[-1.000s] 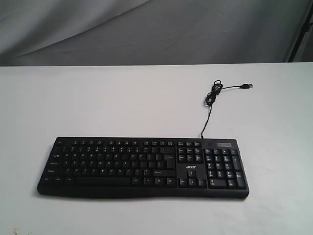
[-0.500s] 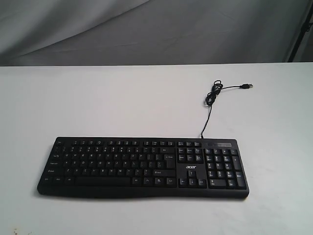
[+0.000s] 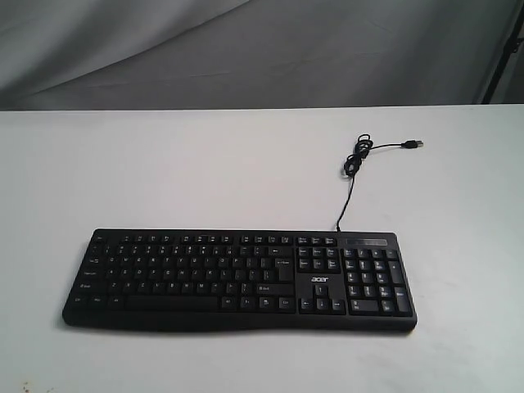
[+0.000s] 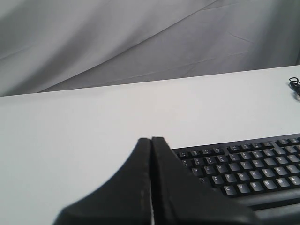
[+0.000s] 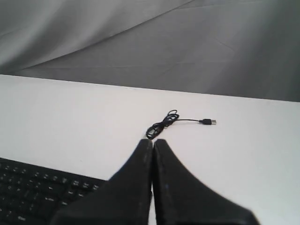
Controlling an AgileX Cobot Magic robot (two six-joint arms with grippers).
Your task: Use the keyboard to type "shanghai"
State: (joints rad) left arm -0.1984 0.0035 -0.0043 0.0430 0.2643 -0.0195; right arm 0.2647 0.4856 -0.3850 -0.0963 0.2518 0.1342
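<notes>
The black keyboard [image 3: 237,278] with white legends and an "acer" logo lies across the near part of the white table in the exterior view. Its thin cable [image 3: 352,164] runs back to a loose USB plug [image 3: 416,144]. Neither arm shows in the exterior view. In the left wrist view my left gripper [image 4: 151,139] is shut with nothing in it, and the keyboard [image 4: 248,168] lies just beyond and to one side of its tips. My right gripper [image 5: 153,141] is shut and empty too, with the keyboard [image 5: 37,192] on one side and the coiled cable [image 5: 161,124] ahead of it.
The white table [image 3: 205,164] stretches behind and around the keyboard. A grey cloth backdrop [image 3: 262,49] hangs behind the table's far edge. A dark upright [image 3: 508,49] stands at the far right.
</notes>
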